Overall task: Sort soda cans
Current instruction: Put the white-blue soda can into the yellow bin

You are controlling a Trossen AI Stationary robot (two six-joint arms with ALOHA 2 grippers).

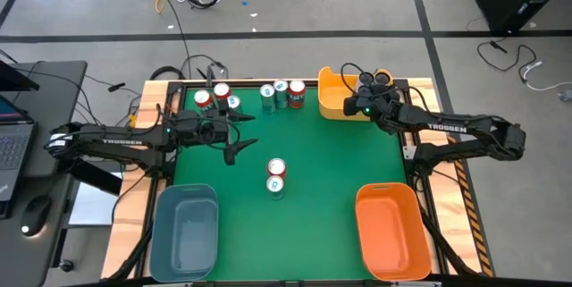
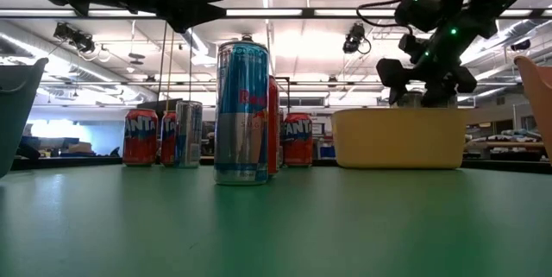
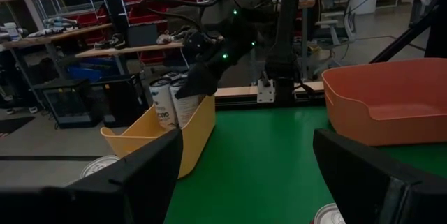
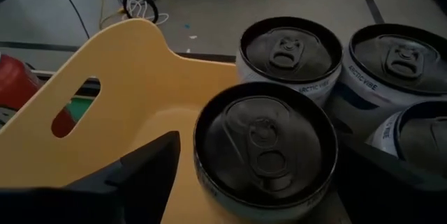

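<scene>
Several dark-topped soda cans (image 4: pixel 286 53) stand upright in the yellow bin (image 1: pixel 338 97) at the table's far right. My right gripper (image 4: pixel 258 161) hovers over the bin, tipped downward and open, with a finger on either side of the nearest dark can (image 4: pixel 264 147); a gap shows beside it. My left gripper (image 1: pixel 239 135) waits open and level over the table's left middle, with nothing between its fingers. A red can (image 1: pixel 276 169) and a teal-blue can (image 1: pixel 275 186) stand mid-table. Several more red and teal-blue cans (image 1: pixel 266 94) stand in a row along the far edge.
A blue bin (image 1: pixel 185 229) sits at the near left and an orange bin (image 1: pixel 391 229) at the near right. Bare green mat (image 1: pixel 331 157) lies between the two middle cans and the yellow bin. Cables and desks surround the table.
</scene>
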